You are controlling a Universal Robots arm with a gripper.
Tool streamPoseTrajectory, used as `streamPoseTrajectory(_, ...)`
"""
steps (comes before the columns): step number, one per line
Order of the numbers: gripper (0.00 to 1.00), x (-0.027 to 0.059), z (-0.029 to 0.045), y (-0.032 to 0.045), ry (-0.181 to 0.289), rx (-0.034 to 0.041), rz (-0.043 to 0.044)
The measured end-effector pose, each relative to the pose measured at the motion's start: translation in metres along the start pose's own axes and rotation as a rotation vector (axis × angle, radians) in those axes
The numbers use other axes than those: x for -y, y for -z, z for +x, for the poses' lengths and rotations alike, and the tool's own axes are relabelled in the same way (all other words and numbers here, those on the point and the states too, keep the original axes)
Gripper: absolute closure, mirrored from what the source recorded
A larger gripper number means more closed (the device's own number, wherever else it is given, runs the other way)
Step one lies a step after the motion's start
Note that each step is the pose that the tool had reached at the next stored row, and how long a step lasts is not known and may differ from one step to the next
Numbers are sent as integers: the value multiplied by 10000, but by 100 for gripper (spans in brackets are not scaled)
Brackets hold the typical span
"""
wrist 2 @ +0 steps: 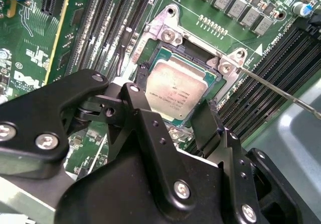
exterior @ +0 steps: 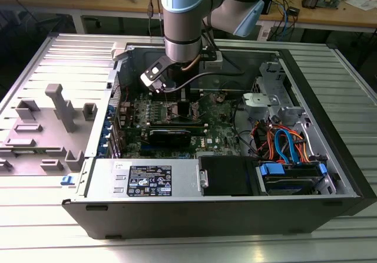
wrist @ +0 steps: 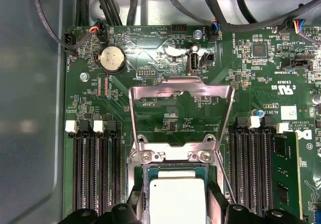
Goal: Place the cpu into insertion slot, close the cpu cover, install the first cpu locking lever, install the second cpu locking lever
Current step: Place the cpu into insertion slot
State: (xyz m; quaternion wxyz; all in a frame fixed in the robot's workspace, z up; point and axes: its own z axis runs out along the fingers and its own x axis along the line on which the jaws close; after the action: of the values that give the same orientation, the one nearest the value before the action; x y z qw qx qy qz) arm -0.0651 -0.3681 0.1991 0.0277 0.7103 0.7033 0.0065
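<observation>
Cpu (wrist 2: pixel 175 88): lies flat in the socket with its silver top up and its edges square to the frame. It looks seated, though I cannot be sure it is fully down.
Socket (wrist 2: pixel 163 30): sits on the green board (wrist: pixel 261 83), between two banks of long black memory slots (wrist: pixel 95 174).
Fingers (wrist 2: pixel 145 118): apart, one on each side of the cpu, low over the socket. In the first wrist view a dark strip shows between each finger and the chip, so I judge that they do not squeeze it.
Cover (wrist: pixel 165 91): swung open on its hinge, away from the socket. The board shows through its window.
Lever (wrist 2: pixel 276 91): a thin metal rod, raised and free beside the socket, not hooked down. I cannot make out a second one with certainty.
Arm (exterior: pixel 182 33): reaches down into the open computer case (exterior: pixel 206 216), which lies on a ribbed metal surface (exterior: pixel 177 248).
Step in hand: the first one, placing the cpu, and it seems to be at its end.
Not yet done: closing the cover and fastening both levers.
What the next move calls for: in my judgement, a straight lift clear of the chip without touching its edges, because a sideways push could shift it on the socket contacts. The cover then needs a free path down over it.
</observation>
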Motion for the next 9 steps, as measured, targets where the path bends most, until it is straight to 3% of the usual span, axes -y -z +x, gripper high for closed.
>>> streamPoseTrajectory(5,38,20,-9,9,0,-6,-1)
streamPoseTrajectory(7,38,68,-17,11,2,-9,-1)
streamPoseTrajectory(9,38,68,9,6,2,-11,-1)
